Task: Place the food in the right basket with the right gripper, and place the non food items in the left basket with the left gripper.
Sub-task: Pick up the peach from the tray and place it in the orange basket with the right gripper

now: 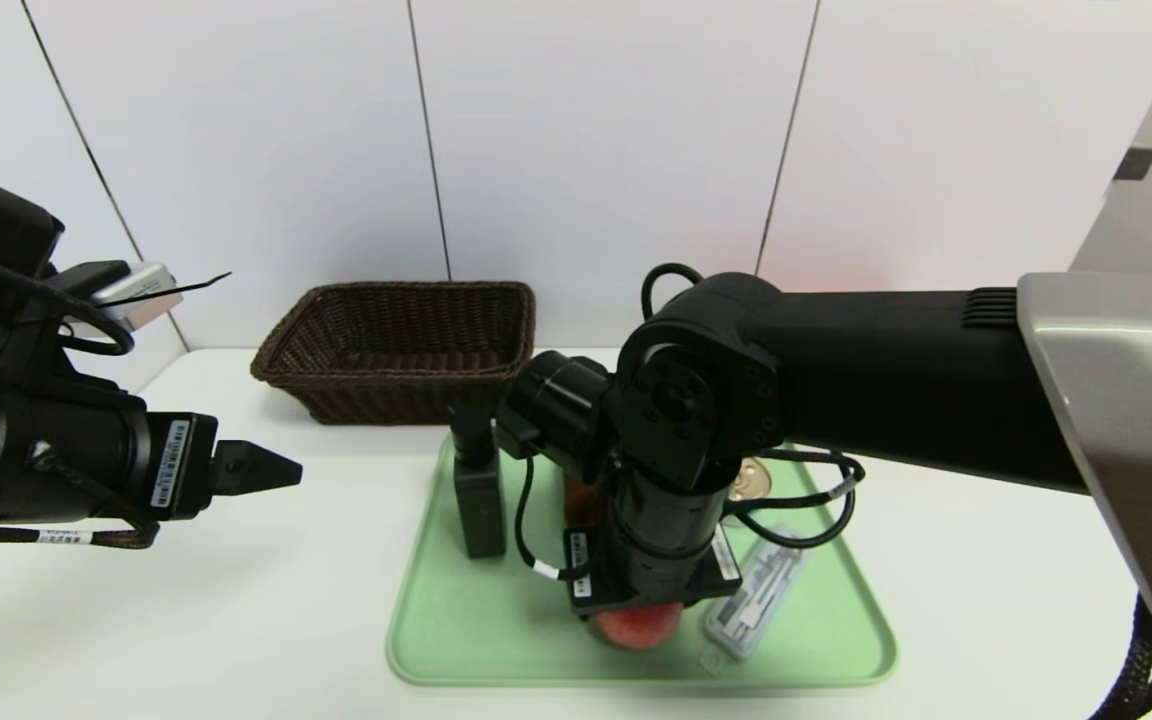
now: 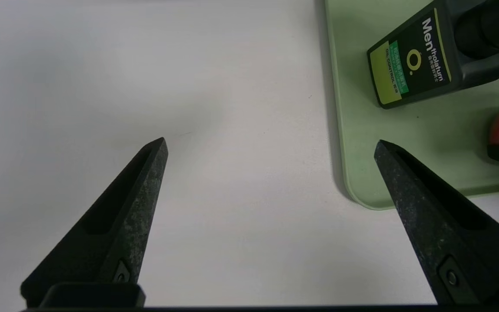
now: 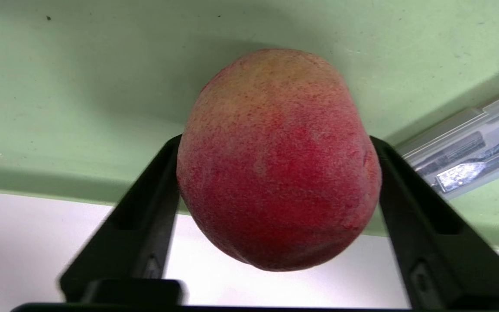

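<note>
Head view gives us a light green tray [image 1: 436, 640] on the white table [image 1: 186, 620], w/ a dark brown wicker basket [image 1: 401, 345] behind it near the wall; nothing shows inside the basket from here. On the tray we see a dark bottle [image 1: 479, 500] standing upright at the left side, a clear plastic pack [image 1: 751, 595] lying flat at the right, a round gold-ish lid or can top [image 1: 748, 482] partly hidden behind the right arm, and a red peach [image 1: 636, 628] near the front edge.

Right gripper [image 1: 636, 610] points almost straight down over the peach, mostly hidden by its own wrist. In the right wrist view we see the peach [image 3: 277, 160] sitting between the two black fingers [image 3: 145, 216], each finger right against a side of the fruit; the peach looks to be resting on the tray [image 3: 80, 86] close to its rim. The clear pack [image 3: 470, 160] lies just beside, w/ metal tools inside.

Left gripper [image 1: 256, 468] hangs over bare table, well left of the tray. In the left wrist view its fingers [image 2: 137, 208] stand wide apart w/ nothing between them. The bottle [image 2: 422, 60] reads "Mentholatum" and "OIL CONTROL", w/ a yellow-green and green label.
</note>
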Controlling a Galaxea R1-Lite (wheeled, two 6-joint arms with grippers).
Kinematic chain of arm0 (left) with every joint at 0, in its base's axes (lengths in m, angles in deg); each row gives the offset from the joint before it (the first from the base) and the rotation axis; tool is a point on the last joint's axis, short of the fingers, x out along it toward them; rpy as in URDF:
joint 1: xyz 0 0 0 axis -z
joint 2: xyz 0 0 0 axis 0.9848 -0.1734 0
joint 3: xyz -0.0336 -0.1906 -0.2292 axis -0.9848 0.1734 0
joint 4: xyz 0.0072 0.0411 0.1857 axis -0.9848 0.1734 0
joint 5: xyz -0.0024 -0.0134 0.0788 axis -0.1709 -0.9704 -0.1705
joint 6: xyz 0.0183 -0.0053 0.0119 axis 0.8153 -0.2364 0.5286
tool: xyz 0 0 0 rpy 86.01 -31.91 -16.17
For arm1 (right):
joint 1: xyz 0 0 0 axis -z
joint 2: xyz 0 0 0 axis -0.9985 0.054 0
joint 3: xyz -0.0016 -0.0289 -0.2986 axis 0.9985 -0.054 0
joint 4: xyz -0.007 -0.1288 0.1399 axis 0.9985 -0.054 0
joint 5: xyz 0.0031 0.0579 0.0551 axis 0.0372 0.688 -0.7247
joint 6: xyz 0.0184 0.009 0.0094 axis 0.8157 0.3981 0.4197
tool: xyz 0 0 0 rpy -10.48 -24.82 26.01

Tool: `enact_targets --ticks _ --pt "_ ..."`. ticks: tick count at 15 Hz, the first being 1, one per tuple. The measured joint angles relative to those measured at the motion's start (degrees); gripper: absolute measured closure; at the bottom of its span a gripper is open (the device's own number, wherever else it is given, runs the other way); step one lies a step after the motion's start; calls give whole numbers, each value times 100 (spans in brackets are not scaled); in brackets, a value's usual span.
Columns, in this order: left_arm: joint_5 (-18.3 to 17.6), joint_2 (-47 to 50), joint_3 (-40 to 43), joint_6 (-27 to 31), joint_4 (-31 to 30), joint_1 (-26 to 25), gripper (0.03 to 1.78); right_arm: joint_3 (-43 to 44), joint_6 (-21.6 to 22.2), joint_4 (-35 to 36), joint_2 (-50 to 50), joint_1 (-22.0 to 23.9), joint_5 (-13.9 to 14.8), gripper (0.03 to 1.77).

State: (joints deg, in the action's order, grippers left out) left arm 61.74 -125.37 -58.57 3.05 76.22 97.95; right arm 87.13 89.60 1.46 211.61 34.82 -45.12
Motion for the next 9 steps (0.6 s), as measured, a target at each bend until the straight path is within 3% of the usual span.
enact_targets --ticks 2,9 --pt "0 41 1 13 2 0 12 0 -10 0 9 0 2 65" --pt "4 156 45 22 4 0 12 -10 -143 -77 -168 -99 111 68"
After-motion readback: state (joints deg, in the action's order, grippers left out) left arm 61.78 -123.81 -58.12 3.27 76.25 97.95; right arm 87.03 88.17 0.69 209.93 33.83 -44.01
